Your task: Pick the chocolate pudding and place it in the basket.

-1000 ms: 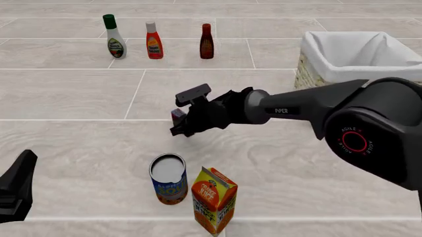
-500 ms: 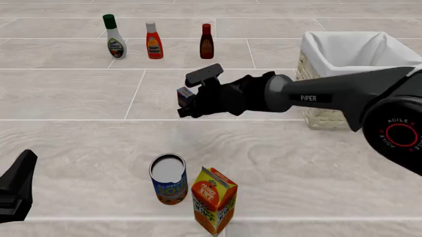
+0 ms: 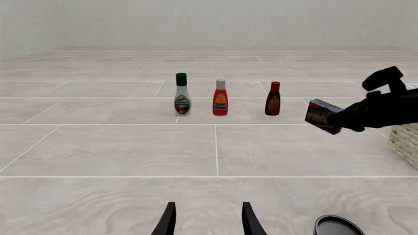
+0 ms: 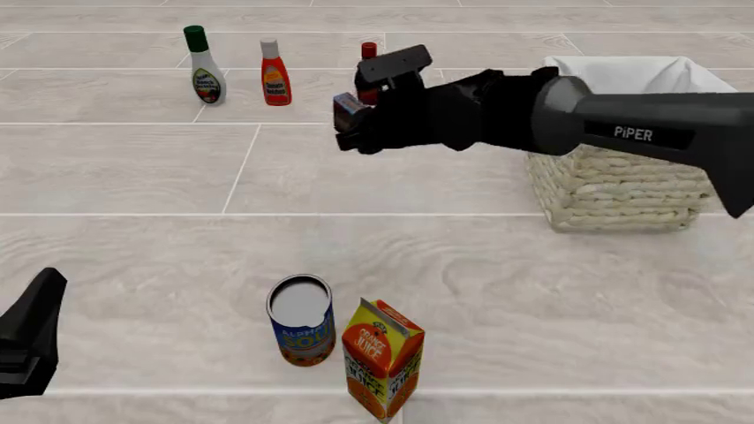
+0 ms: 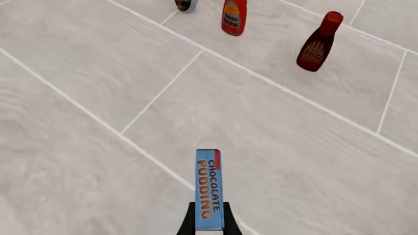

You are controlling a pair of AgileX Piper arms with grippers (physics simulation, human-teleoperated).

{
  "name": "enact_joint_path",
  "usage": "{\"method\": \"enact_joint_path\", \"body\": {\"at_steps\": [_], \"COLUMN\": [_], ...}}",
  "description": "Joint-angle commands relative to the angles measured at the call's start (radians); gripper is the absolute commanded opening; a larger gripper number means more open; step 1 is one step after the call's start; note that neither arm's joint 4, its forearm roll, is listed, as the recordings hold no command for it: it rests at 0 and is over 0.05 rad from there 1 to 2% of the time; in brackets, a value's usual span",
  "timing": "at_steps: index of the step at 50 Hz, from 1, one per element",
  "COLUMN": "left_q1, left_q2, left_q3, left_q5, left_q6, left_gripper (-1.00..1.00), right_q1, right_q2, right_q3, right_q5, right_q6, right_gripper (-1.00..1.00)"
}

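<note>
The chocolate pudding (image 4: 348, 108) is a small dark box with a blue edge, held in the air well above the floor by my right gripper (image 4: 357, 121), which is shut on it. In the right wrist view the chocolate pudding (image 5: 209, 188) shows its blue lettered edge, clamped between the two fingers. From the left wrist the chocolate pudding (image 3: 322, 116) hangs off to one side. The basket (image 4: 621, 181) of cream wicker with white lining stands to the right, partly behind my right arm. My left gripper (image 3: 207, 220) is open and holds nothing, low at the near left.
Three bottles stand in a far row: a white one with a green cap (image 4: 204, 66), a red-orange one (image 4: 275, 73) and a dark red one (image 4: 367, 51) half behind the right gripper. A blue can (image 4: 302, 320) and an orange carton (image 4: 380, 357) stand near the front.
My right arm has lifted the chocolate pudding off the floor and carried it up, farther away and slightly rightward. The left gripper has stayed still.
</note>
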Motion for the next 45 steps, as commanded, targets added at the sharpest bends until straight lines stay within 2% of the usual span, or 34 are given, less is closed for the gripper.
{"method": "enact_joint_path", "body": {"at_steps": [1,18,45], "left_q1": [0.000,0.000,0.000], "left_q2": [0.000,0.000,0.000], "left_q3": [0.000,0.000,0.000], "left_q5": [0.000,0.000,0.000], "left_q6": [0.000,0.000,0.000], "left_gripper": [1.00,1.00,1.00], "right_q1": [-0.041,-0.141,-0.255], "right_q2": [-0.045,-0.067,-0.105], "right_q3": [-0.057,-0.170,-0.233], "right_q5": [0.066,0.164,0.204], "right_q6": [0.007,0.002,0.028], "right_gripper": [-1.00,-1.00,-1.00]}}
